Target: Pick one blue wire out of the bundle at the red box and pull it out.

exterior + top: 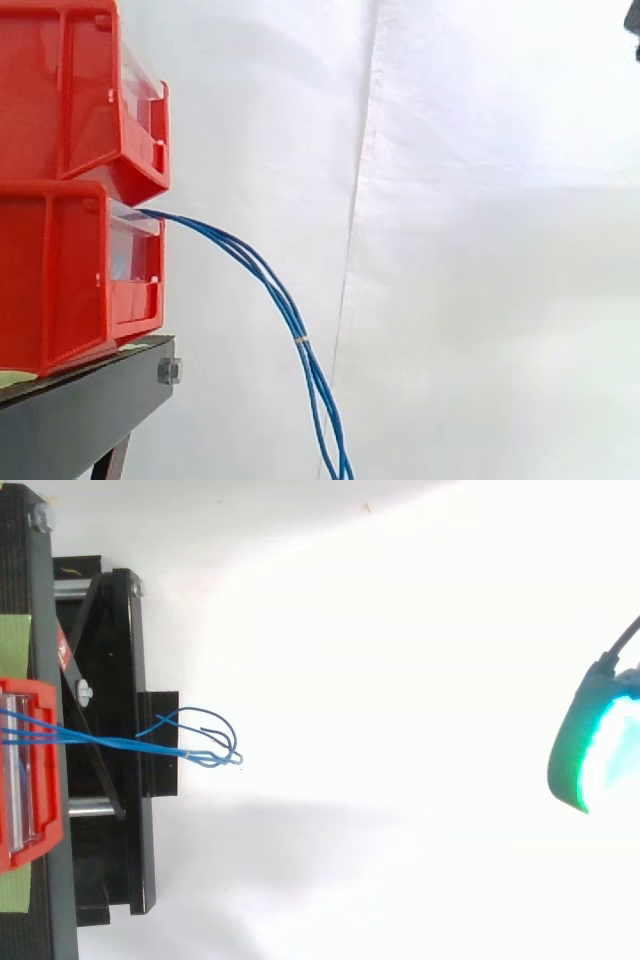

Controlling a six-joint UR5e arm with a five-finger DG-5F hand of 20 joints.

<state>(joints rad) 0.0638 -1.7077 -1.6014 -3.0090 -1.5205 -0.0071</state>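
Note:
A bundle of thin blue wires (pixel 270 285) comes out of the lower red bin (pixel 60 280) and droops down to the right, bound by a small pale tie (pixel 301 340). From above, the blue wires (pixel 120 742) run right out of the red bin (pixel 30 770) and end in loose loops (pixel 215 740). My hand (pixel 590 745) is at the far right edge of the top view, glowing green and cyan, well away from the wires and touching nothing.
A second red bin (pixel 70 90) is stacked on the lower one. Both stand on a black stand (pixel 80 400) with a frame (pixel 110 680) below. A white curtain (pixel 450 250) hangs behind. Wide white space lies between wires and hand.

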